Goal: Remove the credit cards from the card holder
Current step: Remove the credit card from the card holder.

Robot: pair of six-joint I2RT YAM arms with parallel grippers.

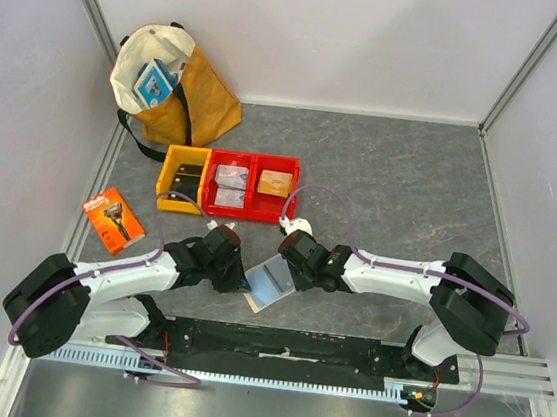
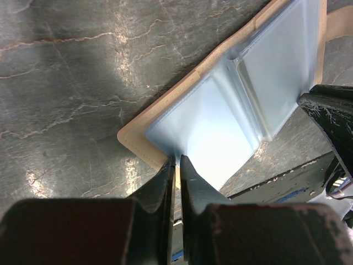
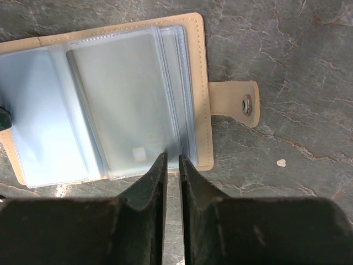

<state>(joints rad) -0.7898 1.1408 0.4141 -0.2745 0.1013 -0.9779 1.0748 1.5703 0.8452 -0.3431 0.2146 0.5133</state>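
- One holder [image 1: 272, 283] lies open on the tabletop [image 1: 412, 184], a grey card [image 3: 127, 105] inside its sleeve [image 3: 168, 77].
- Left tool [image 2: 177, 159] clenches the holder's corner.
- Right tool [image 3: 172, 157] at sleeve edge; grasp unclear.

Tote bag [image 1: 177, 81], yellow bin [image 1: 183, 180], red bins [image 1: 253, 187], orange razor package [image 1: 113, 219] on grey table [image 1: 402, 182].

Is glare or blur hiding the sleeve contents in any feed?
Left wrist: glare bleaches the near sleeve of the card holder white, contents unreadable; shine patches on the table. Right wrist: sleeves evenly lit, a grey card shows through. Top external: evenly lit, holder small.
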